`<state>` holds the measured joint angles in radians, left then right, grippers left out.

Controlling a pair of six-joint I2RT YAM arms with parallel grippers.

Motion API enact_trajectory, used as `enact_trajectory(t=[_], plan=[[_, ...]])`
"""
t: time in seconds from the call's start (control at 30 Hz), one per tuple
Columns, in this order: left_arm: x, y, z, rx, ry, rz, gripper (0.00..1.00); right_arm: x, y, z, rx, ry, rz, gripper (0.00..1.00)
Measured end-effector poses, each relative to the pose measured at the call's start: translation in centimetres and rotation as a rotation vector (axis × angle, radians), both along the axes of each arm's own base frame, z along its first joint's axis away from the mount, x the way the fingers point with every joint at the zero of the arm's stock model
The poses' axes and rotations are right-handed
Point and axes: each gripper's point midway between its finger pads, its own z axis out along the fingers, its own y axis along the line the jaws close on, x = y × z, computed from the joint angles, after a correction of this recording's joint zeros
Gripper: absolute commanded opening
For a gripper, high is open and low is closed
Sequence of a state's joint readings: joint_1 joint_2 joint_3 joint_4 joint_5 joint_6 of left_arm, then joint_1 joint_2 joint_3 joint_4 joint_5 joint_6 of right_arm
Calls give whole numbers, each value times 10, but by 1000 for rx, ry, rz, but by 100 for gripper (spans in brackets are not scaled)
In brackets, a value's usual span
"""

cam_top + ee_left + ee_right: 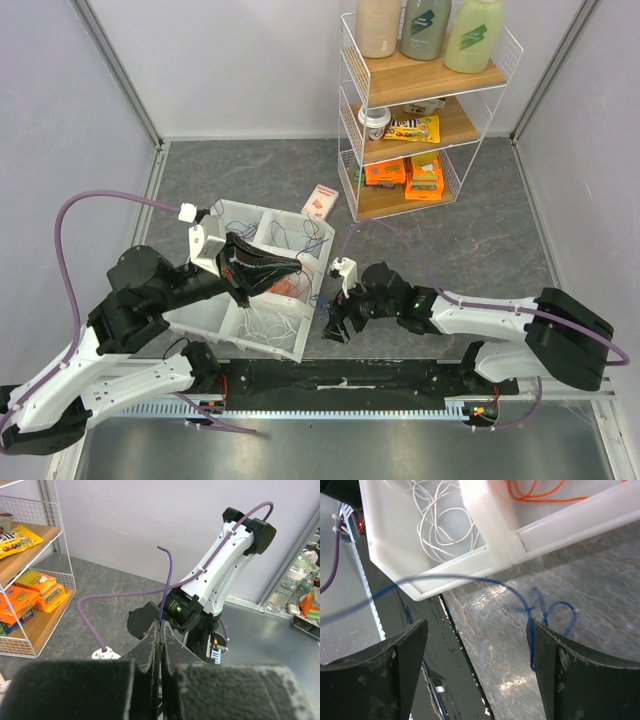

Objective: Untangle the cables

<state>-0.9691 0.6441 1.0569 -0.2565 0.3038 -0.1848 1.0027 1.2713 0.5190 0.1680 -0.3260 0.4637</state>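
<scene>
The cables lie sorted in a white divided bin (pixel 246 211): white coils (pixel 442 530) in the near compartment, orange ones (pixel 540 492) beside them, thin dark and blue wires (pixel 303 236) at the back. One loose blue cable (pixel 470 579) runs over the bin's corner (pixel 470 567) and curls just in front of my right fingers. My right gripper (pixel 476 625) stands open with nothing between its jaws, low by the bin's near right corner (pixel 335 322). My left gripper (pixel 297 268) hovers over the bin, shut (pixel 161 625), and a blue-purple cable shows between its jaws.
A wire shelf (pixel 420 110) with snack packs and bottles stands at the back right. A small box (pixel 320 202) lies on the grey tabletop behind the bin. The black base rail (pixel 340 380) runs along the near edge. My right arm (pixel 220 565) fills the left wrist view.
</scene>
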Motion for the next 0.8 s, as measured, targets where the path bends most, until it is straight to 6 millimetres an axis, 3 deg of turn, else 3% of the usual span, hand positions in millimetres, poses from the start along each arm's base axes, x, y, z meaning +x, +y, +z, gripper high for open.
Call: enact_trajectory(t=[0.07,0.13,0.27,0.43,0.53,0.8], plan=[[0,0,0,-1,0,0,2,-6,7,-5,5,8,30,77],[-1,1,1,-3,-2,0,2,-6,10,-12,-4,19,23,60],[-3,4,3,-12,-8,0,2,8,4,-25,-53,16,-79,26],[-6,8,7,-27,-18,-4,2,25,-8,-34,-91,1,-220,0],[-8,10,10,-34,-23,-4,2,35,-14,-30,-87,-21,-294,0],[-11,16,18,-56,-38,-3,2,52,-24,7,15,-111,-405,0]])
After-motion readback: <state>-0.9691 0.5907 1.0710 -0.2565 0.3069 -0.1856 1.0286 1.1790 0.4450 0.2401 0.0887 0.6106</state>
